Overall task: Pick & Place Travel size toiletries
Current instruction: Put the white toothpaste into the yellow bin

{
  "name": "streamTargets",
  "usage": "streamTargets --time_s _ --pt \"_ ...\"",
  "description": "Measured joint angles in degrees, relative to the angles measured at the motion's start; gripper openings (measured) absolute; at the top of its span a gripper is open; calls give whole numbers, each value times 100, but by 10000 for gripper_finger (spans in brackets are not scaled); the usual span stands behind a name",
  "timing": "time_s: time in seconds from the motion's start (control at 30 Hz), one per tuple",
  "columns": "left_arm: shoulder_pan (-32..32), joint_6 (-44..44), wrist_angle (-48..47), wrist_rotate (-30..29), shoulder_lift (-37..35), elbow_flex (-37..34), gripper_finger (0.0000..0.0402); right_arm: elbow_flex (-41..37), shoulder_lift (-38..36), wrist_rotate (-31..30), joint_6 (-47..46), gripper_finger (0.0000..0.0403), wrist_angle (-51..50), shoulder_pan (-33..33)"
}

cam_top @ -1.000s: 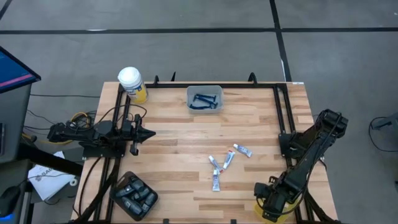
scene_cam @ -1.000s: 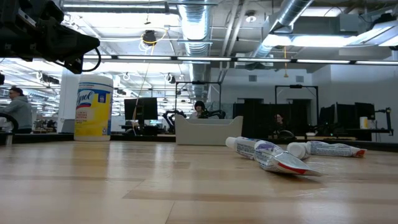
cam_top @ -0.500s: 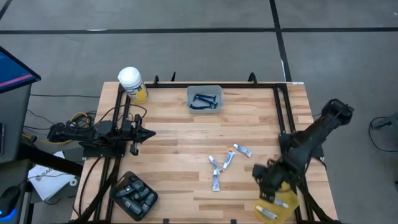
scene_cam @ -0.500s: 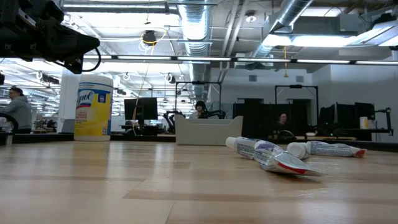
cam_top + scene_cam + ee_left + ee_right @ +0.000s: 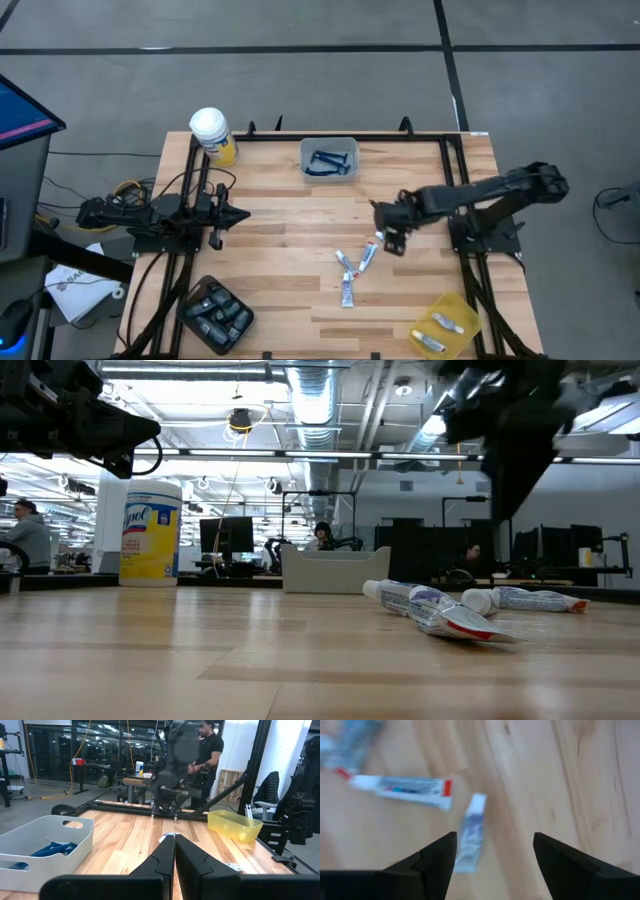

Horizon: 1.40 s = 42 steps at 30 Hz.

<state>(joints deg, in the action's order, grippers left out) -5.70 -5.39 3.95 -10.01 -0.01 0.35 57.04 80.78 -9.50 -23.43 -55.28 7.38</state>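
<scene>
Several white squeeze tubes lie flat near the table's middle: one (image 5: 391,242) under my right gripper, others (image 5: 366,257) (image 5: 347,289) just left and nearer. My right gripper (image 5: 390,230) hangs open above them, pointing steeply down. In its wrist view (image 5: 495,851) a tube (image 5: 470,832) lies between its fingers and another (image 5: 402,786) beyond. The low view shows it blurred (image 5: 510,440) over the tubes (image 5: 430,608). My left gripper (image 5: 222,215) waits shut and level at the left edge (image 5: 175,855).
A grey bin (image 5: 329,158) with blue razors stands at the far middle. A yellow bin (image 5: 447,322) holding two tubes sits at the near right corner. A black tray (image 5: 215,315) of dark pods is near left, a yellow jar (image 5: 213,135) far left.
My right gripper has swung from over the yellow bin at the near right corner toward the far edge and the left, rising a little, and now hangs over the tubes at the table's middle. The yellow bin now shows uncovered with two tubes inside.
</scene>
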Motion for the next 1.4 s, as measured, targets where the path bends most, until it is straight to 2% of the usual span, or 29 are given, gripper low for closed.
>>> streamTargets --time_s 0.17,0.27,0.4,0.7,0.87,1.0,1.3,1.4 --pt "0 0 0 0 0 0 8 0 647 306 862 255 465 -634" --pt "0 -1 0 0 0 0 8 0 966 560 1030 255 739 -823" --pt "0 0 0 0 0 1 8 0 1320 800 1055 255 964 -886" --pt "0 0 0 -1 0 0 8 3 2092 839 1040 255 1245 -809" --pt "1 -1 0 1 0 0 8 31 2253 852 1039 249 1211 -818" --pt "1 -2 0 -1 0 1 8 22 2236 859 1039 205 1223 -815" --pt "1 -1 0 1 0 1 8 27 2239 857 1089 38 1228 -809" --pt "-1 -1 0 -1 0 0 8 12 2071 803 1186 25 1262 -813"
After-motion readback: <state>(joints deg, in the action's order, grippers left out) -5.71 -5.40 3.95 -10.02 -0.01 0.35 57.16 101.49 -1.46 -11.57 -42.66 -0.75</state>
